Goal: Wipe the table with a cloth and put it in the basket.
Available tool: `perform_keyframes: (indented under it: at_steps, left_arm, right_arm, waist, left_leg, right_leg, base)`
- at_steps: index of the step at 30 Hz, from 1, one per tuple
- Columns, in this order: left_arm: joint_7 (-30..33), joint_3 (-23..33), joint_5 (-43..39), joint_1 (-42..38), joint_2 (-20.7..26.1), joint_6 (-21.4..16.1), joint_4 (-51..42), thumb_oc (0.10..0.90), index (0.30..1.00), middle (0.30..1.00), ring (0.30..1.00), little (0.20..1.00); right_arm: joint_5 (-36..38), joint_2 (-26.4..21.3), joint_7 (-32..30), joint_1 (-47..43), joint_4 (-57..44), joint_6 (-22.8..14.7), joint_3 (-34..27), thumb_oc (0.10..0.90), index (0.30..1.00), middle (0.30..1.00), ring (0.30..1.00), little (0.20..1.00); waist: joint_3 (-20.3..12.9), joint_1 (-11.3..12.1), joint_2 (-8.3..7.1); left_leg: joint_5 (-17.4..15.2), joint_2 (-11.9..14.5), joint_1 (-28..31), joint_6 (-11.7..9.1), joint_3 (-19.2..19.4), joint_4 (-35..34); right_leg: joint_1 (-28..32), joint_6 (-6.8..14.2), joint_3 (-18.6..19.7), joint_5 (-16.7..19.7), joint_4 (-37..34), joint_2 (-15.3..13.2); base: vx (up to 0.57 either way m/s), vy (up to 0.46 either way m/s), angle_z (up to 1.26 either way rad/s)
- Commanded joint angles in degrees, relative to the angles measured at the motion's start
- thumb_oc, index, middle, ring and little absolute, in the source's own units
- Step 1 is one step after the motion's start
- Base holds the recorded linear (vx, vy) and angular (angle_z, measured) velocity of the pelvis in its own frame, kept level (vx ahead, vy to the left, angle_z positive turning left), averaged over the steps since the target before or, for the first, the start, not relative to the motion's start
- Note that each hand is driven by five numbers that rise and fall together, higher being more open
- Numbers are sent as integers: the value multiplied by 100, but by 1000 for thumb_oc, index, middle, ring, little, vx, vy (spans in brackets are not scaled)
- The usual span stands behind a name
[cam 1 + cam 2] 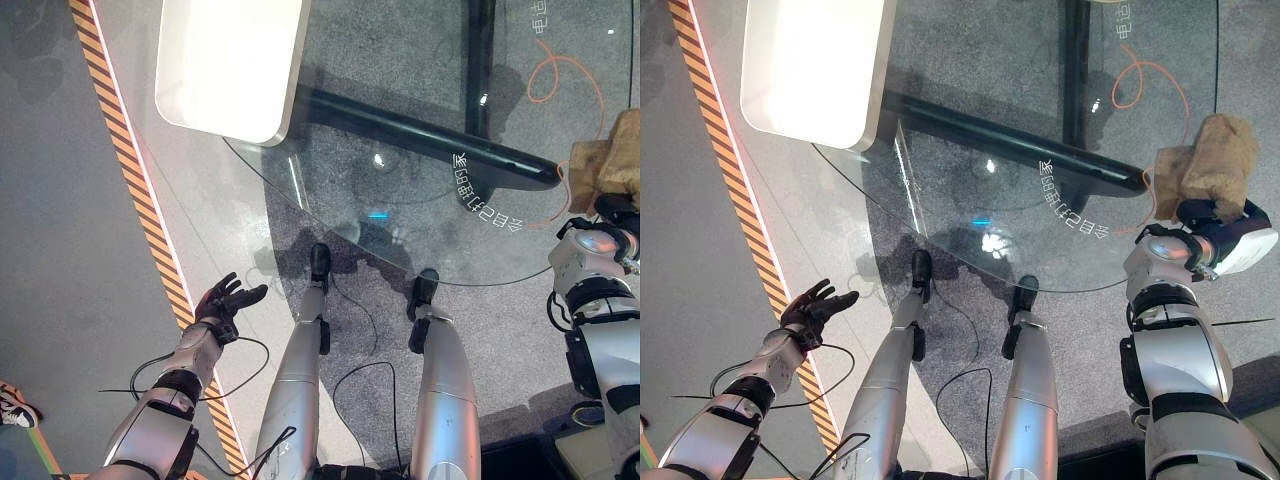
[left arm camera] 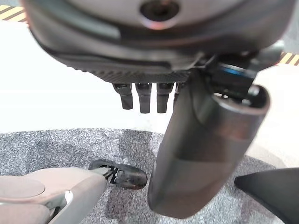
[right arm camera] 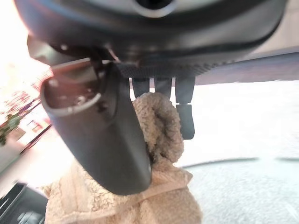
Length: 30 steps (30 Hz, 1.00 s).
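Fingers (image 3: 186, 122) of right hand (image 1: 1210, 215) pinch tan cloth (image 1: 1210, 160) | bunched, no clear axis | left hand (image 1: 815, 305) fingers apart.

Non-task stuff: white rounded panel (image 1: 228, 62) at the top, left of centre, its corner overlapping the glass edge. Black-and-orange hazard stripe (image 1: 130, 170) runs diagonally down the grey floor (image 1: 50, 250). Orange cord (image 1: 1145, 85) loops at the far right. A person's shoe (image 1: 14, 405) at the lower left edge.
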Motion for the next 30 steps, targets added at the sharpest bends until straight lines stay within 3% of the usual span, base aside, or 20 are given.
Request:
perform_keyframes:
  at_steps: [1,10,13,19,24,30]
  left_arm:
    - [22,256,-168,-41,463,0,536,800,900,900,900,900]
    - [-60,184,-181,-110,459,-13,576,800,900,900,900,900]
    - [-46,166,-163,-115,403,-45,559,800,900,900,900,900]
    - [-32,177,-101,-45,331,-46,440,800,900,900,900,900]
    - [-8,169,-28,53,176,-131,343,800,900,900,900,900]
    - [33,138,0,55,86,-126,293,800,900,900,900,900]
  right_arm:
    - [22,-882,-154,99,136,-483,10,100,300,300,300,200]
    - [-952,-606,282,-369,-552,-958,668,100,300,300,300,200]
    - [-1234,-484,307,-569,-883,-941,951,100,300,300,300,200]
    - [-1800,-266,258,-849,-1637,-599,1469,100,300,300,300,200]
    - [-2401,-80,186,-1080,-2203,-89,1929,100,300,300,300,200]
    - [-2578,87,145,-1149,-2489,246,2188,100,300,300,300,200]
  waist:
    - [-134,-22,-203]
    - [-134,4,-174]
    - [-134,23,-159]
    - [-134,75,-117]
    - [-134,128,-75]
    - [-134,157,-38]
  left_leg:
    - [-1048,-106,-85,205,155,865]
    - [-1028,-134,-42,180,159,800]
    - [-1012,-150,-26,170,168,763]
    - [-986,-184,10,162,187,717]
    - [-975,-224,55,171,203,693]
    - [-961,-245,67,179,227,687]
  right_leg:
    - [130,185,-15,726,-1076,147]
    - [180,185,-51,740,-1178,112]
    - [192,174,-62,730,-1204,99]
    - [231,141,-111,690,-1213,68]
    - [274,99,-145,637,-1196,63]
    - [291,74,-167,610,-1186,47]
  base:
    - [0,0,0]
    - [0,0,0]
    - [-10,14,-3]
    - [0,0,0]
    - [0,5,1]
    - [1,18,6]
